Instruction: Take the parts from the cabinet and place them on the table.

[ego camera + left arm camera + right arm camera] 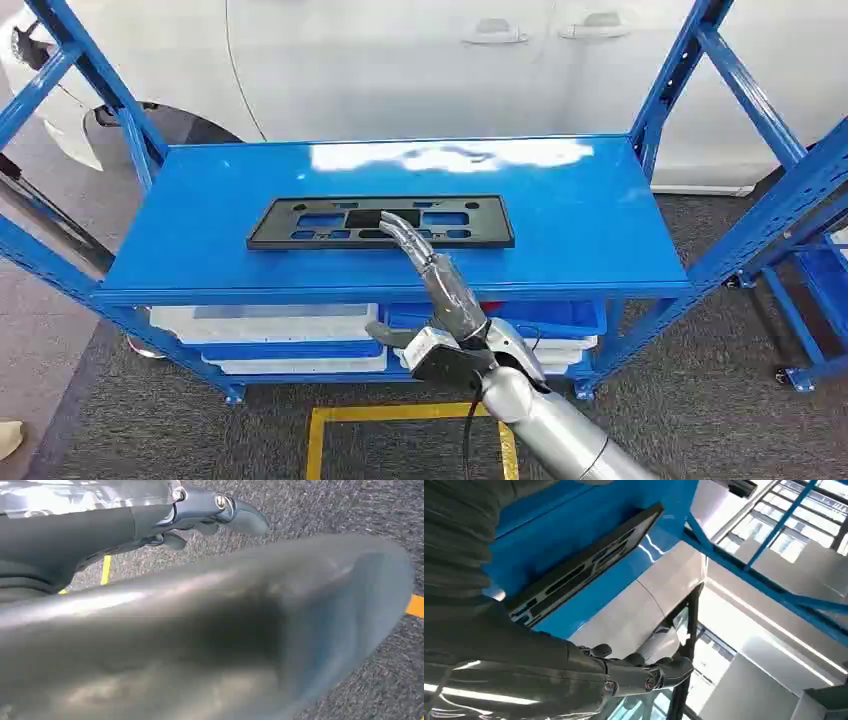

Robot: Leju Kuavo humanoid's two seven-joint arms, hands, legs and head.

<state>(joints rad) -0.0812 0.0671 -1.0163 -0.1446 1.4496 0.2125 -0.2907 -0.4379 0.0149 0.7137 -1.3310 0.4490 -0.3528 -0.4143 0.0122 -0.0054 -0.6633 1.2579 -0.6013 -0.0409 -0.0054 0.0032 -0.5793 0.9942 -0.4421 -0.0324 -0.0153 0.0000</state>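
Blue cabinet shelf (600, 230) at frame centre carries the black part (300, 225), our right hand (440, 285) fingers (400, 228) touching it, grasp unclear.

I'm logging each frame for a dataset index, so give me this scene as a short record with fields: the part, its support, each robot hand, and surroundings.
part: black flat frame panel, lying flat, long side across the shelf
support: top blue shelf of the blue rack
right robot hand: reaching over the panel's near edge, fingers above it; a grip cannot be confirmed
left robot hand: hanging over grey carpet, fingers extended, holding nothing
lower shelf: white and blue bins
behind: white car
floor: yellow tape
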